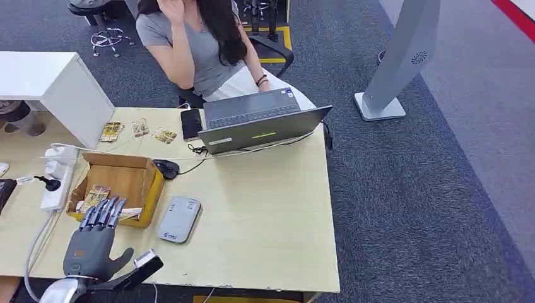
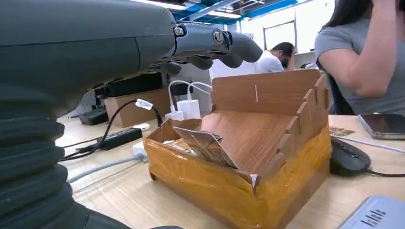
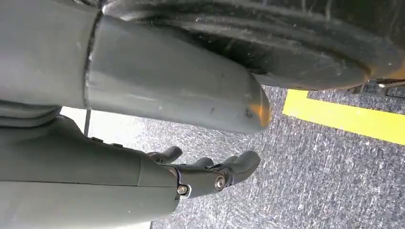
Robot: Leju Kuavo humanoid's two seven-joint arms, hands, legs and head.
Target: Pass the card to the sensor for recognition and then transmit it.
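- Head view: The robot's left hand hovers, fingers spread and holding nothing, over the near edge of a taped cardboard box on a pale desk. A card lies inside the box, just beyond the fingertips. The grey sensor rests flat on the desk just beside the box, while a person works at a laptop across the desk.

- Left wrist view: The left hand's fingers arch above the box, apart from it, with the card propped at a tilt against the near wall. The likely hazard: fingers striking the box's wall, or nudging the tilted card flat where it would be hard to pinch.

- Right wrist view: The right hand hangs over grey carpet, fingers loosely curled and apart, holding nothing, well away from the task.
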